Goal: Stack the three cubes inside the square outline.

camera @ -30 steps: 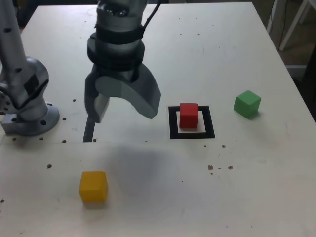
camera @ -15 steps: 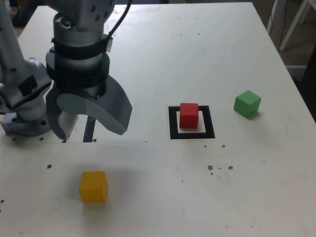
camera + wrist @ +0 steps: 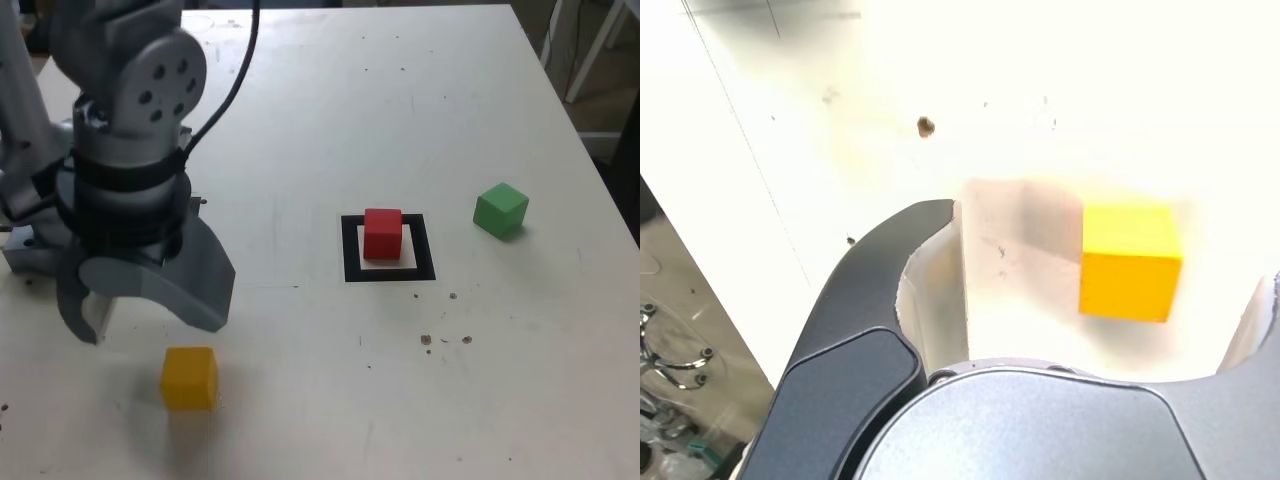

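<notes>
1. Pincer (image 3: 145,305) hangs above the counter (image 3: 400,110) at the exterior view's left, its two curved jaws spread wide with nothing between them.
2. In the exterior view the yellow cube (image 3: 189,378) lies on the counter just below and slightly to the right of the pincer, nearer the camera. In the wrist view the yellow cube (image 3: 1130,260) shows in the open gap between the jaws, closer to one jaw than the other, so the pincer is nearly but not squarely over it.
3. My judgement: the coming move turns on closing that small offset, then descending so the jaws straddle two opposite faces. A cube has no long axis, so only squareness to its faces matters.
4. The red cube (image 3: 382,233) already sits inside the square outline (image 3: 348,250), near its centre. The green cube (image 3: 500,209) rests well apart, towards the exterior view's right.
5. Compared with a second ago, the pincer has swung from beside the square outline across to the exterior view's left and towards the camera, turning as it went. Its jaws are as wide as before. All three cubes lie where they lay.
</notes>
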You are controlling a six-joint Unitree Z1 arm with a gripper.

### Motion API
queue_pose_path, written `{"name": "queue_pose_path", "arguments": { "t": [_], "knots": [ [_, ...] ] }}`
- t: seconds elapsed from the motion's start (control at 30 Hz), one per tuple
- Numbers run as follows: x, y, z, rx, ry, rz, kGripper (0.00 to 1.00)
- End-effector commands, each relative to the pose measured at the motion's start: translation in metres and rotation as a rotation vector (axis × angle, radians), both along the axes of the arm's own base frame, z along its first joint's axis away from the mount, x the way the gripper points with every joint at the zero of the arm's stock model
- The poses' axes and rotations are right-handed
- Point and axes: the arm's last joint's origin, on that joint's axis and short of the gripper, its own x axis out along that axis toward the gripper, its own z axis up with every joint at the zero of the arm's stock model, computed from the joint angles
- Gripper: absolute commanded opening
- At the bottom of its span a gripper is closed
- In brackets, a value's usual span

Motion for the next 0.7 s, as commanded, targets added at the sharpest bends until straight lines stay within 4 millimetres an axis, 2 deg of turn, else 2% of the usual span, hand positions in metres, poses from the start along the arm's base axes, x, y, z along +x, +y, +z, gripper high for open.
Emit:
{"name": "queue_pose_path", "arguments": {
  "t": [0.0, 0.2, 0.67],
  "knots": [
    [0.001, -0.007, -0.002, -0.006, -0.002, -0.007, 0.99],
    [0.006, -0.021, -0.013, -0.014, 0.010, -0.017, 0.99],
    [0.018, -0.036, -0.038, -0.034, 0.039, -0.051, 0.97]
  ]
}}
